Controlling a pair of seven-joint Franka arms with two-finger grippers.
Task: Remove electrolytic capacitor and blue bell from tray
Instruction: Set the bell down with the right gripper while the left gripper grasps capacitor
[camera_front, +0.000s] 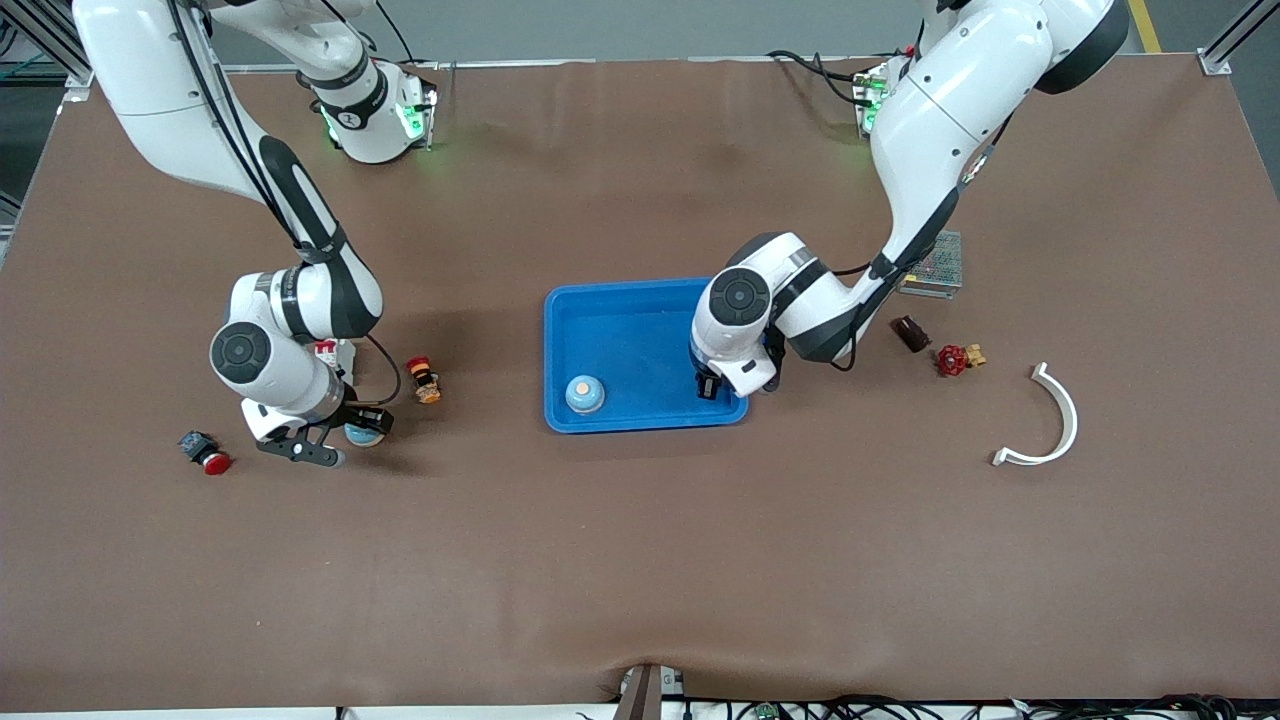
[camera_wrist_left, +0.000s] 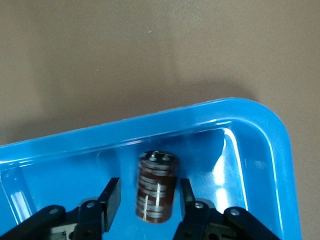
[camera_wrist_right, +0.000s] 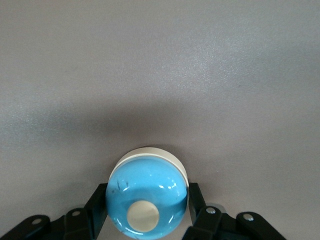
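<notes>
A dark brown capacitor (camera_wrist_left: 157, 187) with silver print lies on its side in a corner of the blue tray (camera_wrist_left: 260, 135). My left gripper (camera_wrist_left: 149, 186) straddles it with its fingers open: one finger stands clearly apart from it, the other is close beside it. In the front view the left gripper (camera_front: 708, 386) is low in the tray (camera_front: 550, 350) at the corner toward the left arm's end, and it hides the capacitor. My right gripper (camera_wrist_right: 147, 192) is shut on a blue bell (camera_wrist_right: 147, 200) with a white base, low over the table toward the right arm's end (camera_front: 340, 440).
A second blue bell (camera_front: 585, 393) sits in the tray. An orange and red button (camera_front: 425, 380) and a red-capped switch (camera_front: 205, 455) lie beside the right gripper. Another brown capacitor (camera_front: 910, 333), a red valve (camera_front: 955, 358), a white curved piece (camera_front: 1050, 420) and a mesh box (camera_front: 935, 265) lie toward the left arm's end.
</notes>
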